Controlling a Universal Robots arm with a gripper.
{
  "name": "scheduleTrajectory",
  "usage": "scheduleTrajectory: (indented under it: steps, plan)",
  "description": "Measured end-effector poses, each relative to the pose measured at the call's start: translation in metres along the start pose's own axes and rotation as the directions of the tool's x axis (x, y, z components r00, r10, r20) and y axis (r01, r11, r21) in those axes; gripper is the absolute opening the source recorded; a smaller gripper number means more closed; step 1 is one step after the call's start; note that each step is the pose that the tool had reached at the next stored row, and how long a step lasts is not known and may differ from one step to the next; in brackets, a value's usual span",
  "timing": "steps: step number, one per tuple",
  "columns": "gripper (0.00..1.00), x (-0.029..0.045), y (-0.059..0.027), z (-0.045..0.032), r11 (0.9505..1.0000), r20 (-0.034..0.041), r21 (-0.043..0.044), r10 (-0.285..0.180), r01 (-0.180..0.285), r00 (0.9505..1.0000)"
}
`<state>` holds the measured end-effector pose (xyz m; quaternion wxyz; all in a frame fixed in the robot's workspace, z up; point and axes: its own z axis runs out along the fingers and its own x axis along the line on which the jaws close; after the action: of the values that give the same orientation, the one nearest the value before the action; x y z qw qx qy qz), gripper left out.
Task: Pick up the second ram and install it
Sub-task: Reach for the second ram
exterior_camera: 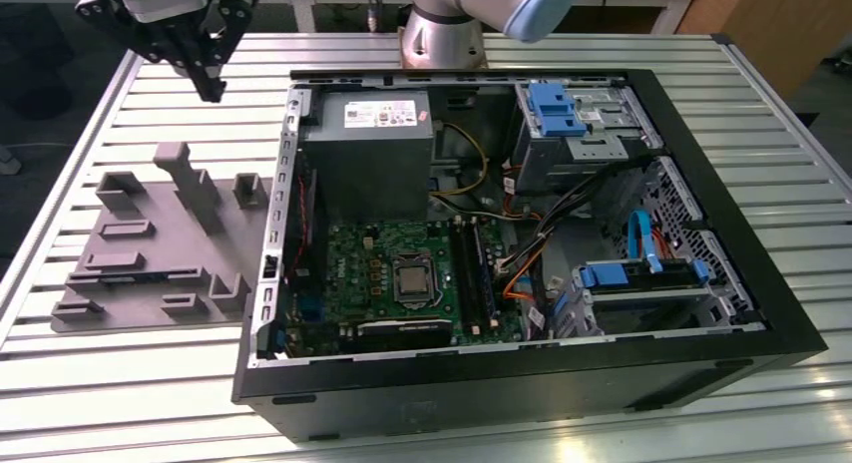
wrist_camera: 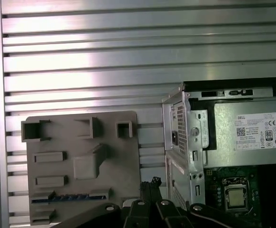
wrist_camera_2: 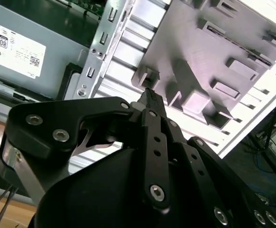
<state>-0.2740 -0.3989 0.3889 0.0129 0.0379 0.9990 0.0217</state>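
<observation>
High over the table (exterior_camera: 134, 383), on the exterior view's left of the open computer case (exterior_camera: 533, 373), the jaws hang pinched together with nothing between them, the fingertips (exterior_camera: 211, 84) pointing down and well clear of everything. Below and near them lies a grey moulded tray (exterior_camera: 160, 245) of posts and pockets, just beside the case wall. The second ram (wrist_camera: 64, 196) looks to be the thin bluish strip standing on edge in one long pocket of that tray, as the first wrist view shows it; only its upper edge peeks out. Further off, inside the case, the motherboard (exterior_camera: 359, 273) carries the long black slots (exterior_camera: 469, 273), and I cannot tell whether any is already filled. To my eye the risks are plain: so little of the strip stands proud that a grip could slip or tilt it, the tall posts could catch a finger, and the tray, which looks merely set on the slats, could slide if nudged.
</observation>
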Motion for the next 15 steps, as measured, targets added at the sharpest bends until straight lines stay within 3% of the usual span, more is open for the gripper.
scheduleTrajectory:
  steps: [4,10,15]
  plan:
    - [0.11,0.0108,-0.0008,0.0004,1.0000,-0.0030,0.0002,0.000,0.000,1.0000]
    - [0.11,0.0226,-0.0018,0.0017,1.0000,-0.0155,0.0012,0.001,-0.001,0.9999]
    - [0.11,0.0312,-0.0032,0.0023,1.0000,-0.0178,0.0014,0.001,-0.001,0.9998]
